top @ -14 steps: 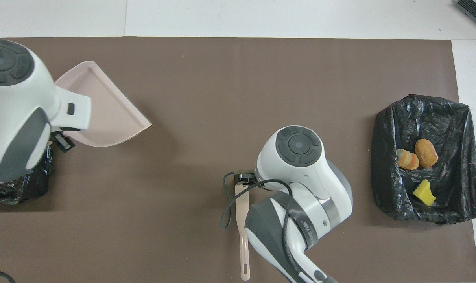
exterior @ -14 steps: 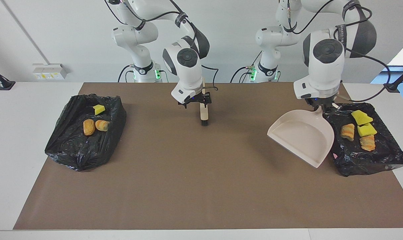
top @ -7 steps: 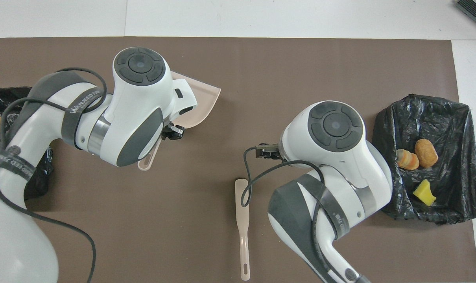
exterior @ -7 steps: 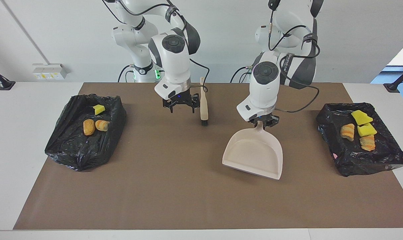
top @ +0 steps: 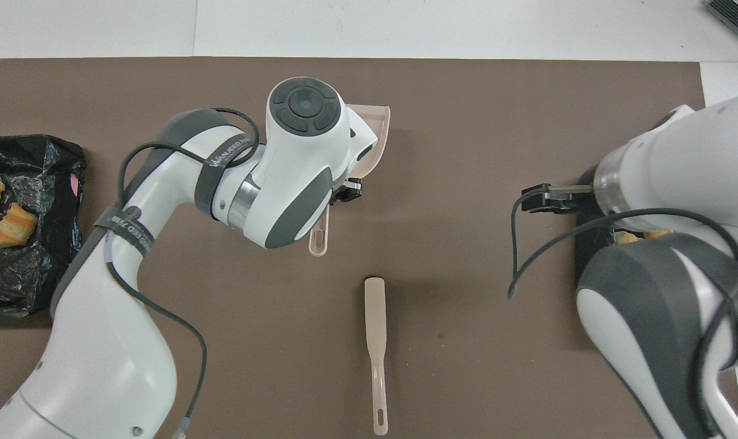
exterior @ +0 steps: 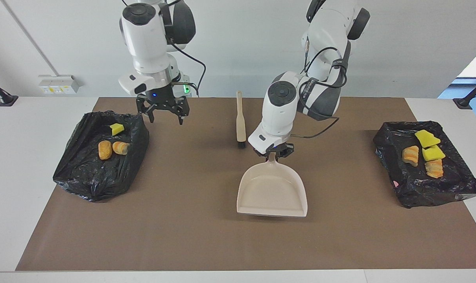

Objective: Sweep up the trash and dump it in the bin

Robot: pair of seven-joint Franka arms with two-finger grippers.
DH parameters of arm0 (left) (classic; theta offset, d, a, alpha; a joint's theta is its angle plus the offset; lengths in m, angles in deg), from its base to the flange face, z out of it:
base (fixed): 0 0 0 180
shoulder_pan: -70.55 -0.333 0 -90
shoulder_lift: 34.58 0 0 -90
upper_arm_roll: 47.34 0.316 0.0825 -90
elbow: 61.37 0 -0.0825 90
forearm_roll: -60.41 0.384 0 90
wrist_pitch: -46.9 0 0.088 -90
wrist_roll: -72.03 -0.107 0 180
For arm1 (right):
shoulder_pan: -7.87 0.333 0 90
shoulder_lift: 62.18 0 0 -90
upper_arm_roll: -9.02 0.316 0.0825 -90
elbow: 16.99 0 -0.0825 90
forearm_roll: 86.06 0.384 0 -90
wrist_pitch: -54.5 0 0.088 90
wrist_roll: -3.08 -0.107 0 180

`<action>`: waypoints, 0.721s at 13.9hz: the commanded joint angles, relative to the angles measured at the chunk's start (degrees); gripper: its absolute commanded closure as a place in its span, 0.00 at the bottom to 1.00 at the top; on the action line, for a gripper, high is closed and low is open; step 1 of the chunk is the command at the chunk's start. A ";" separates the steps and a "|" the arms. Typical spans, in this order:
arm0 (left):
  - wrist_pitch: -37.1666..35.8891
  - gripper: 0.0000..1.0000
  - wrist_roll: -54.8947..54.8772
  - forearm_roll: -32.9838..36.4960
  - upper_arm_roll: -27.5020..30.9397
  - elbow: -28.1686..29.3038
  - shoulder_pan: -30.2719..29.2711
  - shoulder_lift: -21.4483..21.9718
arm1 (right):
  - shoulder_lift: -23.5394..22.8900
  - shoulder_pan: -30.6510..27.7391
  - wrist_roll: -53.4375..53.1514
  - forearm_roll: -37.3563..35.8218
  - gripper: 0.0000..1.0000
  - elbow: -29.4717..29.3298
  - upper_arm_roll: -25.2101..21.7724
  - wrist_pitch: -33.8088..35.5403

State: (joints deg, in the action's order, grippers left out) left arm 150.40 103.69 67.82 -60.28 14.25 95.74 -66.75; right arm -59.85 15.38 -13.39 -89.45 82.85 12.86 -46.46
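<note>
The trash lies in two black-lined bins. The bin (exterior: 100,173) at the right arm's end holds a yellow sponge chunk (exterior: 117,129) and two tan lumps (exterior: 104,149). The bin (exterior: 427,188) at the left arm's end holds two yellow chunks (exterior: 427,138) and two orange lumps (exterior: 410,155). My left gripper (exterior: 275,152) is shut on the handle of the beige dustpan (exterior: 271,188), held low at the mat's middle. My right gripper (exterior: 165,116) is open and empty, raised beside the bin at its end. The overhead view shows the dustpan (top: 372,137) partly under my left arm.
The beige brush (exterior: 240,122) lies on the brown mat (exterior: 183,236), nearer to the robots than the dustpan, bristles pointing away from the robots; it also shows in the overhead view (top: 375,341). My right arm hides most of its bin from overhead.
My left arm carried the dustpan from the bin at its end to the mat's middle. My right gripper rose and moved toward the bin at its end.
</note>
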 commanded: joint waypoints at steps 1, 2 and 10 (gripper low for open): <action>-0.50 1.00 5.33 -0.74 4.49 -12.05 6.96 -10.51 | 2.15 0.05 2.49 -0.39 0.00 -3.32 -3.30 5.31; -0.50 1.00 5.43 -0.83 5.28 -13.21 8.11 -11.58 | 2.15 -0.04 5.46 -0.30 0.00 -6.12 -4.79 8.29; 4.24 0.94 5.34 -4.24 4.06 -11.73 8.48 -11.68 | 6.10 -0.48 14.10 0.58 0.00 -9.23 -10.43 18.87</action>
State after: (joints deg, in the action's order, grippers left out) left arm 153.10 109.03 66.16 -56.94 3.23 104.08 -77.89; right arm -55.57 15.25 -0.55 -89.38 70.99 2.39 -27.66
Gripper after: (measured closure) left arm 0.678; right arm 0.000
